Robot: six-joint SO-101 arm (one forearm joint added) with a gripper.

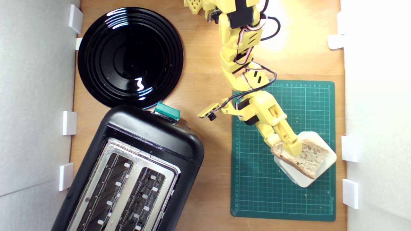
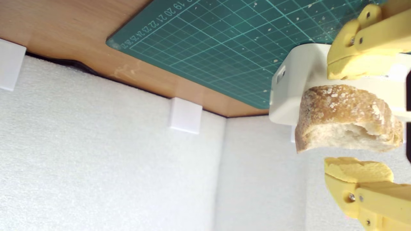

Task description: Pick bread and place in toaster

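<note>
Fingers (image 2: 356,75) sit apart either side of the bread (image 1: 305,157) on its white block (image 1: 327,165), exterior view's right; toaster (image 1: 131,173) left.

The bread (image 1: 310,155), a tan airy slice with brown crust, lies flat on a white block near the desk's right edge in the exterior view. The toaster (image 1: 128,173), black with silver two-slot top, sits angled at the desk's lower-left corner.
</note>
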